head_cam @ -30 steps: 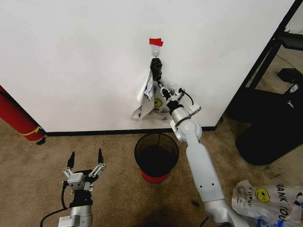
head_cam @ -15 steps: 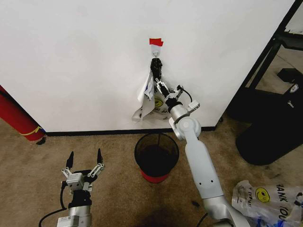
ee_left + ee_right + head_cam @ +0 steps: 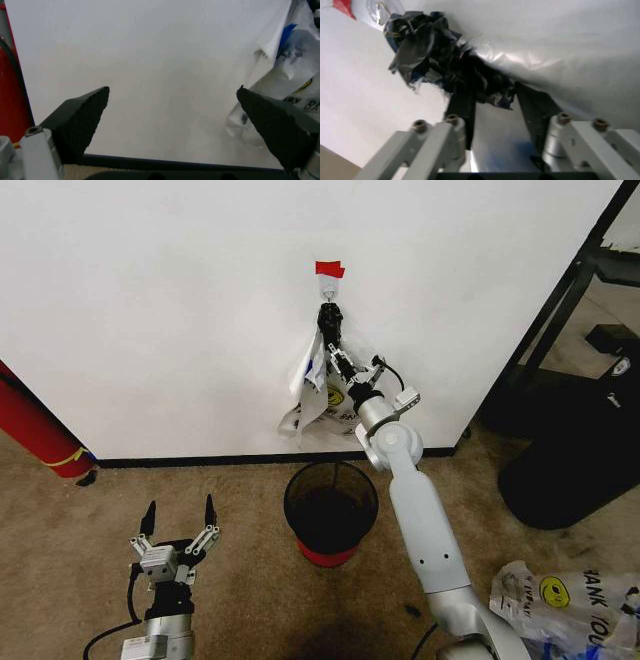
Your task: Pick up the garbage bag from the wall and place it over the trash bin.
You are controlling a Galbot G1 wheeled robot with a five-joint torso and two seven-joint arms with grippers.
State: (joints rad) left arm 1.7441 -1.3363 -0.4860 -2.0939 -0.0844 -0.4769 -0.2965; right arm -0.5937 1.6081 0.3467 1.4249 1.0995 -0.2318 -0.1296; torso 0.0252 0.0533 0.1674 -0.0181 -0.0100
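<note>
Starting at the bottom left of the head view, the left gripper sits low over the carpet with its fingers spread wide apart, holding nothing, and there's loads of bare floor around it. Bottom right corner has a second plastic bag lying crumpled on the carpet, well apart from everything else. Centre frame, the trash bin stands upright just in front of the black baseboard, rim open, with the right arm's white forearm passing close along its right edge. Further back the right gripper is up at the wall, its two fingers a little apart on either side of the garbage bag's dark bunched handles; can't tell if they're actually pinching. The bag hangs from the hook under the red tape, directly above the bin. A red cylinder leans at the far left edge, and a black bulky thing crowds the right.
</note>
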